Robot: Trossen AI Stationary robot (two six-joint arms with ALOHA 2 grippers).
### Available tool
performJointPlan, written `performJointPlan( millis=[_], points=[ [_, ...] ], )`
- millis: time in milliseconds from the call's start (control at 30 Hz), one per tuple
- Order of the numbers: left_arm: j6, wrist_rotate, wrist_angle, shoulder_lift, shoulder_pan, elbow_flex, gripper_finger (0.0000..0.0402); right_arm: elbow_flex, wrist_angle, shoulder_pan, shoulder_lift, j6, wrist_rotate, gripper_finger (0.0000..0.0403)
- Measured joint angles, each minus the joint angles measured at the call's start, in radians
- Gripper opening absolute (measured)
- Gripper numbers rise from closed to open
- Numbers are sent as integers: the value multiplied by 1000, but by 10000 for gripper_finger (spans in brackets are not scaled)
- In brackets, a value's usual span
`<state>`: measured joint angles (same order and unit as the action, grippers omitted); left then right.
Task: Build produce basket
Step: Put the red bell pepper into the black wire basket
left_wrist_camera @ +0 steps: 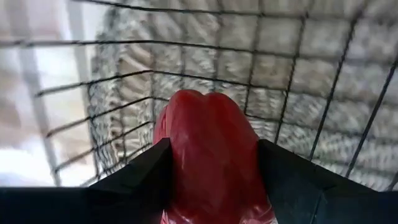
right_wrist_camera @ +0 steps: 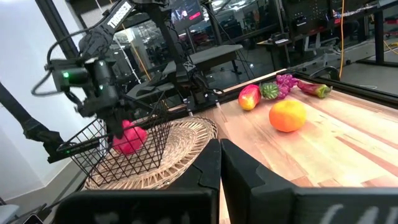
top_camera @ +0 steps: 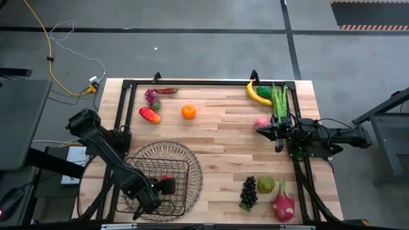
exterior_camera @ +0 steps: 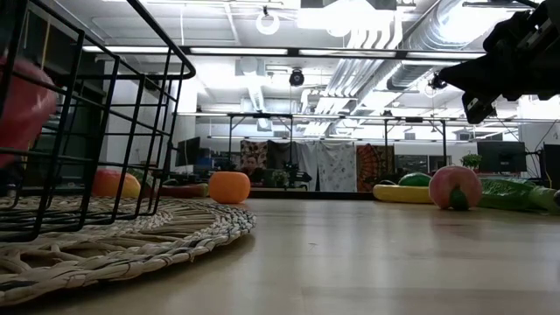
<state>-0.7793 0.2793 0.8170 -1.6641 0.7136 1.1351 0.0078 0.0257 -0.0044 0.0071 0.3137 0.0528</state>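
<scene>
1 red fruit [left_wrist_camera: 208, 155] is gripped by the left gripper [top_camera: 163, 186] inside the basket [top_camera: 185, 163], seemingly for release; the right gripper [top_camera: 263, 130] is parked closed.

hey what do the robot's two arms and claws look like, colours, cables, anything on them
Both arms are matte black, built of chunky jointed segments. The right claw has two flat, wedge-shaped black fingers, with black cables looping along that arm. The left claw looks the same, and a small green light glows on its wrist housing.
</scene>
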Motion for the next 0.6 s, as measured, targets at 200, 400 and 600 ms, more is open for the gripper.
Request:
performJointPlan(
  millis=[200, 400, 600],
  points=[
    [-67, 164, 1, -82, -1, 0, 213, 0, 0, 0, 0, 0, 0, 0],
    [-88, 166, -6, -116, -25, 0, 214, 0, 0, 0, 0, 0, 0, 0],
    [-88, 161, -17, -118, -36, 0, 214, 0, 0, 0, 0, 0, 0, 0]
  ],
)
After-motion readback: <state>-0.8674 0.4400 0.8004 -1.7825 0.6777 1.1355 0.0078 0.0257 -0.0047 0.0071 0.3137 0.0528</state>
